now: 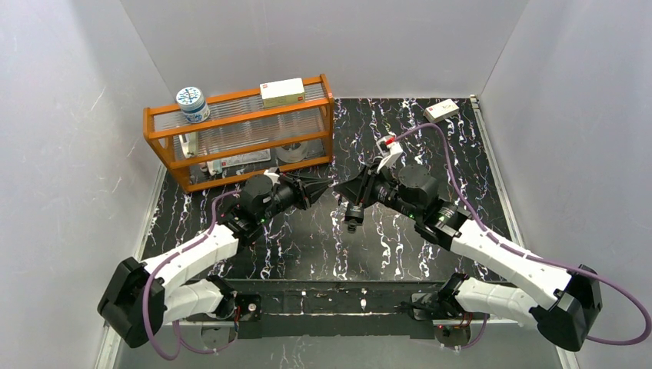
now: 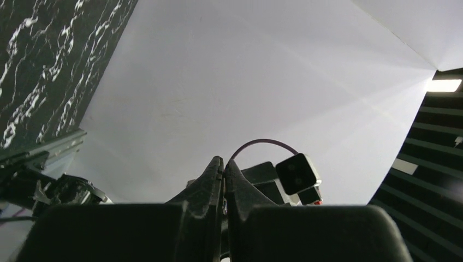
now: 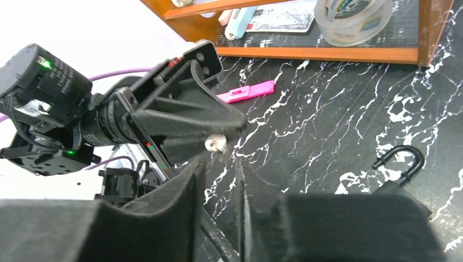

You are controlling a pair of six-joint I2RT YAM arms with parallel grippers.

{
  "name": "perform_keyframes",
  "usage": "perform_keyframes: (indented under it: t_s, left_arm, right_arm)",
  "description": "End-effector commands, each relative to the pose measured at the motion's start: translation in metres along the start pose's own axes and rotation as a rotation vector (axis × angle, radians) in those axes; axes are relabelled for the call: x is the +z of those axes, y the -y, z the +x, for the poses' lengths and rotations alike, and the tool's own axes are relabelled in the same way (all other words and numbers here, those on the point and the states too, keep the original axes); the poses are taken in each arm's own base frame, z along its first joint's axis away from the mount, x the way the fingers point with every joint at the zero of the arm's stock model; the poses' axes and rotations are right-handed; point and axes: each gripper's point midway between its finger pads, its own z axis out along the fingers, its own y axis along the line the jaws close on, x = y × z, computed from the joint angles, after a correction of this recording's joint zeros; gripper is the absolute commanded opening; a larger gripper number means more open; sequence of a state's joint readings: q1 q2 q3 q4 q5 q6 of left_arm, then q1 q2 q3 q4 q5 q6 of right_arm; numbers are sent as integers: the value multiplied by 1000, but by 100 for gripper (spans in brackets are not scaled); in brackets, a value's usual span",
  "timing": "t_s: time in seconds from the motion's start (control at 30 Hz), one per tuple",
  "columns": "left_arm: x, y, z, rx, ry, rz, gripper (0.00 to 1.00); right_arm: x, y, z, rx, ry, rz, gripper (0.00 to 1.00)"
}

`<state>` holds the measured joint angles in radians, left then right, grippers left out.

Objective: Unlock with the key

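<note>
My left gripper [image 1: 330, 185] points right and is shut on a small silver key [image 3: 215, 143], whose round head sticks out below its tips in the right wrist view. In the left wrist view its fingers [image 2: 216, 174] are pressed together. My right gripper [image 1: 344, 190] points left, tip to tip with the left one. Its jaws [image 3: 221, 164] stand a little apart with nothing between them, just below the key. A black padlock [image 3: 397, 180] lies on the marble table with its shackle swung open. In the top view it lies just below the right gripper [image 1: 352, 214].
An orange wooden shelf [image 1: 165, 142] stands at the back left with a tape roll [image 3: 355, 13], a jar [image 1: 191, 104] and a box [image 1: 282, 92]. A pink strip [image 3: 245, 91] lies on the table by the shelf. A white box [image 1: 441, 111] sits at the back right.
</note>
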<state>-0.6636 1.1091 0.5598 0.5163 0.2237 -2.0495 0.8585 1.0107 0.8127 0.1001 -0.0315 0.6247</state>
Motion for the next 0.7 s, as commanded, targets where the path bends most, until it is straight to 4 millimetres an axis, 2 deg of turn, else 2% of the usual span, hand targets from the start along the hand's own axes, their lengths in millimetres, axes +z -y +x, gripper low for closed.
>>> perform_keyframes:
  t_s: [0.0,0.1,0.17,0.23,0.4,0.53,0.67]
  left_arm:
    - [-5,37,5,247,73,67,0]
    - [-8,55,11,503,105,87,0]
    - [-12,66,15,685,121,88,0]
    - [-17,73,22,837,108,101,0]
    - [-35,92,59,1156,-20,257,0]
    - [-58,110,115,1305,-252,448,0]
    - [-75,116,135,1402,-325,526,0]
  right_arm:
    - [-10,-17,-20,-6,78,-70,48]
    - [-15,-33,-24,-8,97,-153,70]
    - [-19,-45,-29,-8,110,-207,76]
    - [-21,-56,-34,-7,121,-257,77]
    - [-25,-81,-58,4,180,-344,78]
    - [-35,-95,-78,33,254,-397,78]
    - [-55,-116,-87,42,323,-529,78]
